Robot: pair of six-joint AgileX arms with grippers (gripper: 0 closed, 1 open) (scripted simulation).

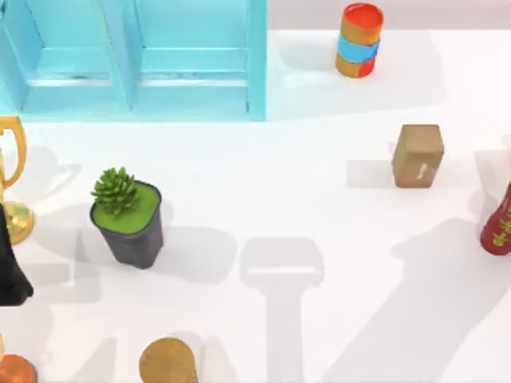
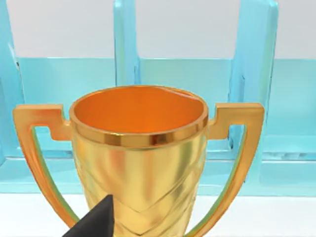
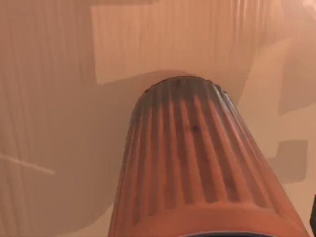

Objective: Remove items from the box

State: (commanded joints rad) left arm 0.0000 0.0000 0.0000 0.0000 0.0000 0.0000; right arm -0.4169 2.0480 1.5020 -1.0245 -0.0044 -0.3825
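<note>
The box [image 1: 257, 72] is a light-blue open rack with compartments at the back left; it also shows as the box [image 2: 252, 74] behind the trophy. A tan-brown block [image 1: 417, 155] with a tiny white mark stands on the table at the right. A dark red object with gold markings leans at the right edge, and the right wrist camera sits very close to a ribbed reddish-brown object. My left gripper [image 1: 12, 271] is at the left edge, right beside a golden trophy [image 2: 138, 148].
The golden trophy [image 1: 11, 171] stands at the far left. A potted green plant [image 1: 128, 219] is left of centre. A red-orange-blue striped can [image 1: 360, 40] stands at the back. A golden-brown cylinder [image 1: 168, 363] and an orange-brown object [image 1: 14, 371] sit at the front edge.
</note>
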